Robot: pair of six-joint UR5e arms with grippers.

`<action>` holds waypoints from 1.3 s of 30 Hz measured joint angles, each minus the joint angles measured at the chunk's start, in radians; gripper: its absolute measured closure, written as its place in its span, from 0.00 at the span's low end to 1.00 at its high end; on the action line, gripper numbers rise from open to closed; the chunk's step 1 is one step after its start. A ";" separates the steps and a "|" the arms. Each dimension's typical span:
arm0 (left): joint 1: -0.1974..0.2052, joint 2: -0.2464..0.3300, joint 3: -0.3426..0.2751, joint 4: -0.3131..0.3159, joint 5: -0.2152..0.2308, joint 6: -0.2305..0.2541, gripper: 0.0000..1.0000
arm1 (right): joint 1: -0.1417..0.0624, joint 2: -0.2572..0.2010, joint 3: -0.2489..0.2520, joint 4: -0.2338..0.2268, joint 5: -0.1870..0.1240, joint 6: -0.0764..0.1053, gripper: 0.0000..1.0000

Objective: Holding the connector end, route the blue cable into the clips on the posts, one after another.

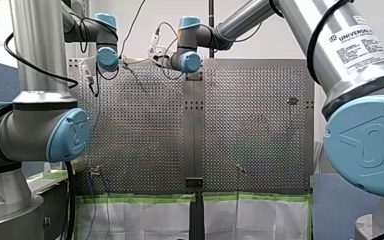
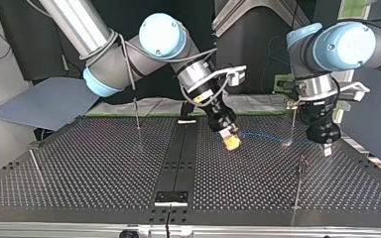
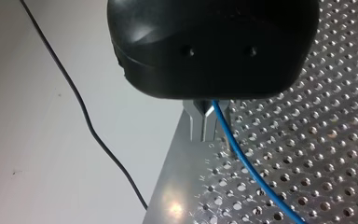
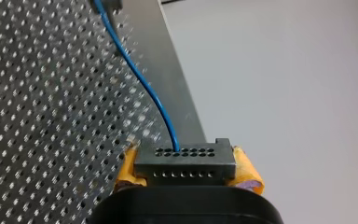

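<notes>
My right hand is over the middle of the surface, yellow pads clamped on the grey connector. You can see it in the right wrist view, the block squeezed between the two pads. The blue cable comes out of the connector's top face and curves away just above the perforated metal.

In the top view the cable runs low from my right hand to my left hand, near the surface's right side. The left wrist view shows its metal fingers drawn close together, the cable coming out from between them and sweeping off over the holes. That's a grip on the cable.

Thin posts stand about the surface in the top view: one far back left of centre, one at the left edge, one behind my left hand and one near the front right. I cannot tell whether the cable sits in any clip.

The surface is two perforated plates joined by a dark centre strip. Green tape and white sheeting line its near edge in the front view, with a pale wall behind. A grey board lies off the top view's left, and in the left wrist view a thin black lead trails past the surface's edge.
</notes>
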 joint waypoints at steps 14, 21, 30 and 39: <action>0.122 -0.016 0.027 0.021 0.093 0.000 0.98 | 0.009 0.007 -0.051 0.012 -0.002 0.026 1.00; 0.135 -0.044 0.027 0.031 0.126 -0.001 0.98 | 0.002 0.008 -0.051 0.013 -0.002 0.035 1.00; 0.138 -0.053 0.028 0.086 0.188 -0.041 0.98 | -0.006 0.011 -0.051 0.017 -0.005 0.042 1.00; 0.148 -0.075 0.039 0.116 0.221 -0.077 0.98 | -0.008 0.021 -0.051 0.019 -0.005 0.042 1.00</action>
